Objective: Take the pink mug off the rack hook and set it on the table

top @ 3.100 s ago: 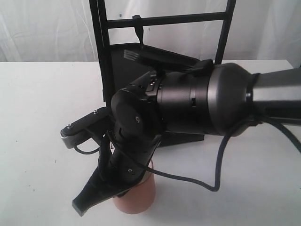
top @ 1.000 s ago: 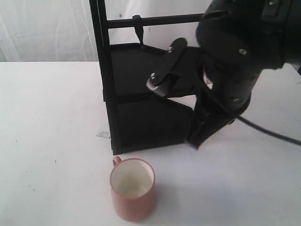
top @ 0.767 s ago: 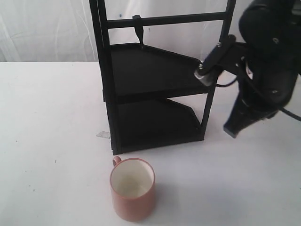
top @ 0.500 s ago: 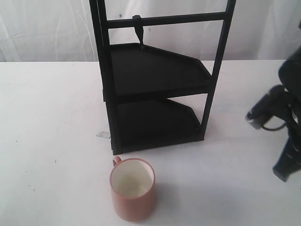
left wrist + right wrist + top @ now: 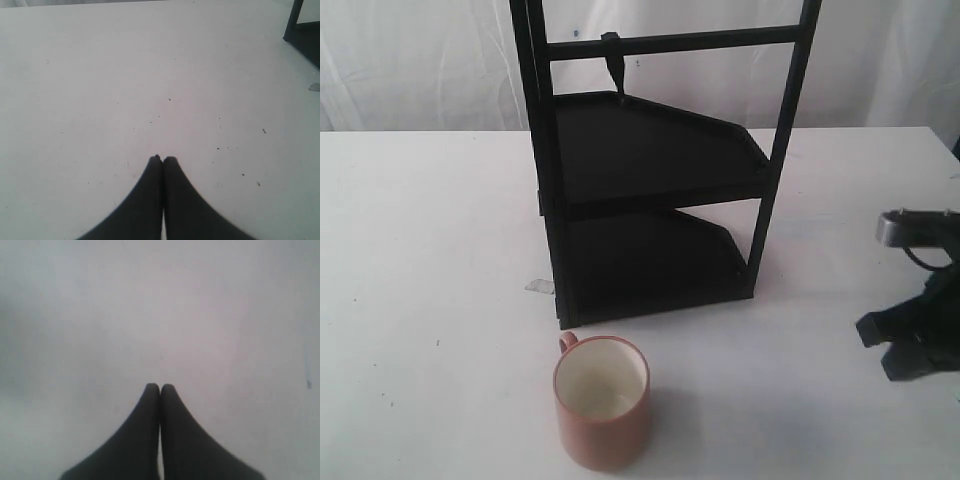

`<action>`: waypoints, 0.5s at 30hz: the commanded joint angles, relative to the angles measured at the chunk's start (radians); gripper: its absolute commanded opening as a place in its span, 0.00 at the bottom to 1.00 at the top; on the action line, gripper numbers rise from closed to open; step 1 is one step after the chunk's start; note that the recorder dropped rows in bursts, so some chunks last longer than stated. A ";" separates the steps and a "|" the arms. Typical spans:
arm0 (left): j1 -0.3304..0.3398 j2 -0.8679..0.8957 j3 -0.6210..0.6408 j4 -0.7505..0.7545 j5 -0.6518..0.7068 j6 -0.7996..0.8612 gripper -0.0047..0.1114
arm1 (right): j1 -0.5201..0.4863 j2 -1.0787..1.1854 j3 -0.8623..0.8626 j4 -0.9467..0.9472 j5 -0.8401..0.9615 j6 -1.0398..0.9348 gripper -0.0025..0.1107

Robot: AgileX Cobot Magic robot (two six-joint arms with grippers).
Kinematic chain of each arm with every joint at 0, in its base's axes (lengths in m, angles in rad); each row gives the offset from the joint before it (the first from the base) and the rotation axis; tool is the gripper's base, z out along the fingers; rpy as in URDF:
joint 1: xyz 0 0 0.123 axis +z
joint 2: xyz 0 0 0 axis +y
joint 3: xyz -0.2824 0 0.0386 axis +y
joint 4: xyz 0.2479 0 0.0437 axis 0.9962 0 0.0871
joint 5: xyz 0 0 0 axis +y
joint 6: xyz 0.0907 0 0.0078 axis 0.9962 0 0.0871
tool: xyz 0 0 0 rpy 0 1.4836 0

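Observation:
The pink mug [image 5: 603, 403] stands upright on the white table [image 5: 430, 300], just in front of the black rack [image 5: 650, 190], its cream inside showing and its handle toward the rack. The rack's hook [image 5: 613, 60] hangs bare from the top bar. My right gripper [image 5: 895, 345] is low at the table's right edge, far from the mug; in the right wrist view the right gripper [image 5: 160, 386] is shut on nothing over bare table. My left gripper [image 5: 163, 159] is shut and empty over bare table [image 5: 150, 75]; it is out of the exterior view.
A black two-shelf rack stands mid-table, one of its legs [image 5: 295, 22] showing in the left wrist view. A small clear scrap [image 5: 539, 286] lies by the rack's front left foot. White curtain [image 5: 420, 60] hangs behind the table.
The right arm let go of the mug, swung away from it past the rack to the right, and is now low at the right edge. The mug has come down slightly.

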 commanded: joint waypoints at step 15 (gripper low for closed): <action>-0.006 -0.001 0.002 0.001 -0.004 -0.006 0.04 | -0.012 -0.811 0.408 0.310 -0.935 -0.165 0.02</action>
